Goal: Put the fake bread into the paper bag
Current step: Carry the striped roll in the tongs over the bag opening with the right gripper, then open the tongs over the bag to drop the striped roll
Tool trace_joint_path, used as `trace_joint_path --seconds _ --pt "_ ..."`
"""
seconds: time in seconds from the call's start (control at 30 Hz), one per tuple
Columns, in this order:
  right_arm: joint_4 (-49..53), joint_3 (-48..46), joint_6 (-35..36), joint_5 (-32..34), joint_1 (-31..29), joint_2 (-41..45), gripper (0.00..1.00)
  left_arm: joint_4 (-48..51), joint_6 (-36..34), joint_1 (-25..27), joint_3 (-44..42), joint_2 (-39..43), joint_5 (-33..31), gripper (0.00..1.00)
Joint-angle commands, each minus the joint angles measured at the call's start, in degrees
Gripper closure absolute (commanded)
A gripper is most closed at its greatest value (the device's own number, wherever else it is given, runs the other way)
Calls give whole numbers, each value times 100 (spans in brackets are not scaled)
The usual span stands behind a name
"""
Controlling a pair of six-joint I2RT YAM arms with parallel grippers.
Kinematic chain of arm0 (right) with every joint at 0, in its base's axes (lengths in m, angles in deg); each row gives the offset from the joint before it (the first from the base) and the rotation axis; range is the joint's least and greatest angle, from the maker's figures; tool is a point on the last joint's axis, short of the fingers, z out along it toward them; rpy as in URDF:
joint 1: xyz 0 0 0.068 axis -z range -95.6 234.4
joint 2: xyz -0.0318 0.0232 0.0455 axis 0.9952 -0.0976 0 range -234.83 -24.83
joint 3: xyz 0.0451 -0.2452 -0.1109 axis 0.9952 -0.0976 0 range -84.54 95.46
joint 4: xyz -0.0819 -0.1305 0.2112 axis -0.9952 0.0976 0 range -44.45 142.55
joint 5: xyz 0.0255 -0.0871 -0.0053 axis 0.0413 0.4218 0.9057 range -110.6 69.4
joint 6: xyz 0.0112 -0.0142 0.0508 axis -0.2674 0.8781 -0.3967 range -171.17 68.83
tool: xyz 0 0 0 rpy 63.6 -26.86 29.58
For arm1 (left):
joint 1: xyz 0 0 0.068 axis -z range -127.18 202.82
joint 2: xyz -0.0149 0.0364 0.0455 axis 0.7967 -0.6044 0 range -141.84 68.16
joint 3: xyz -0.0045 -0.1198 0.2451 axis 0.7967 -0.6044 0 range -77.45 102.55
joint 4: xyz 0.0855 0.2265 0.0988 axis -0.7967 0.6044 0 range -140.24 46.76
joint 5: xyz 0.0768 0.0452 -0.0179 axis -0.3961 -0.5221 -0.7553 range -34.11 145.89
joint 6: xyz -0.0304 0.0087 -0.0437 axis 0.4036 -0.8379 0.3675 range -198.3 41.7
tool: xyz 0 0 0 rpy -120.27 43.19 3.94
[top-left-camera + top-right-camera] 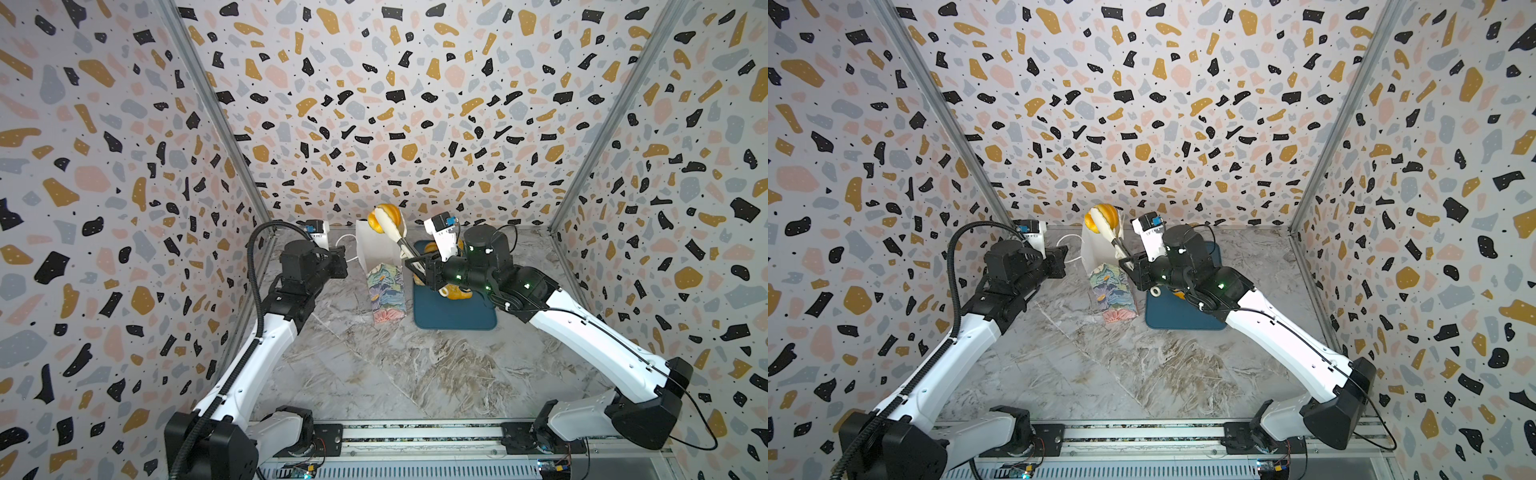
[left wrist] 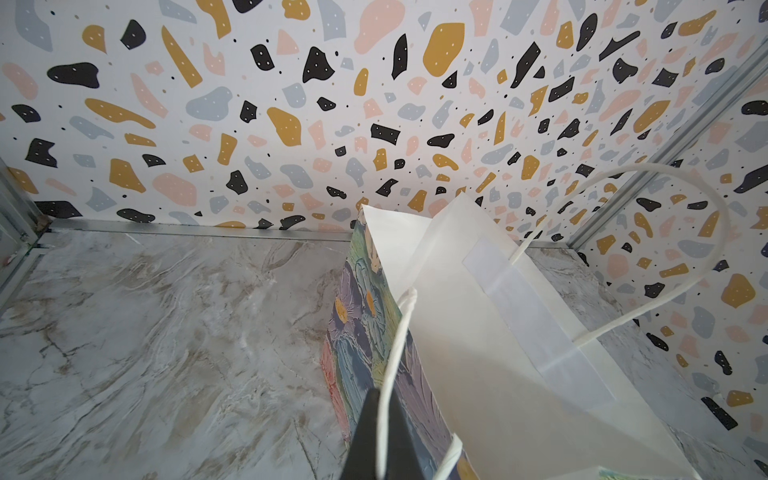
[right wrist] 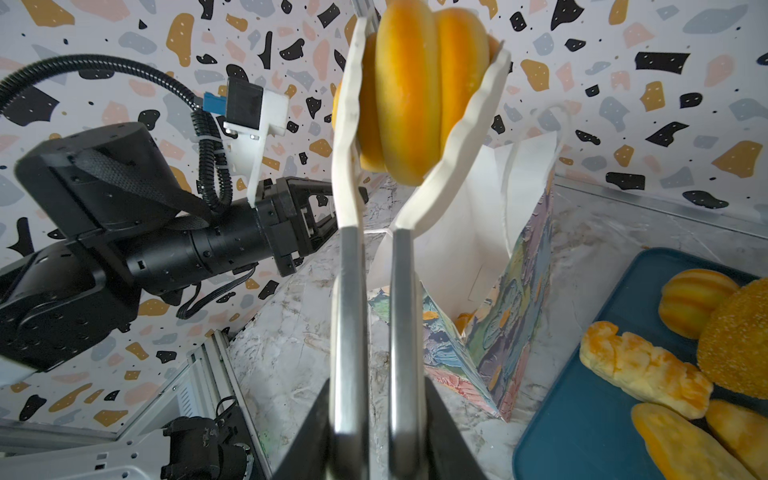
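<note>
Upper centre, the ridged golden-orange toy roll [image 3: 415,91] sits clamped in white-tipped metal tongs [image 3: 349,291] squeezed by the right gripper [image 3: 376,436], high by the floral paper bag [image 3: 511,291]; the left gripper [image 2: 374,432] is pinched on its cord handle [image 2: 390,353]; an off-centre release could miss the narrow mouth.

Arms [image 1: 266,345]: white shells, black joints | left: ribbed black conduit [image 1: 254,291] | right: green lights [image 1: 457,276]

Blue tray [image 1: 453,316] on marble tabletop [image 1: 374,374] — terrazzo walls [image 1: 374,104]

A paper bag [image 1: 384,286] stands at the far middle of the table [image 1: 374,374], a tray [image 1: 453,316] of breads [image 3: 644,370] just to its right; a roll [image 3: 415,91], in tongs [image 3: 350,291], hangs above the bag.
</note>
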Motion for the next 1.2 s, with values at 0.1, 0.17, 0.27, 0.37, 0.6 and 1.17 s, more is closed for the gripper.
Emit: trace_joint_path --seconds 0.1,0.17,0.27,0.37,0.6,1.17 --pt "-38 342 112 137 -106 -117 69 -206 9 25 -26 100 43 100" --pt "10 342 112 159 -106 -178 69 -206 5 31 -27 100 33 100" --pt "111 341 47 165 -105 -260 69 -202 5 31 -18 100 40 100" --pt "237 333 -6 171 -105 -361 69 -198 -3 40 -26 115 19 100" --pt "464 311 -52 396 -106 -420 65 -189 -12 57 -34 80 -18 100" --pt "690 291 -86 722 -106 -455 49 -189 -17 92 -35 97 -19 100"
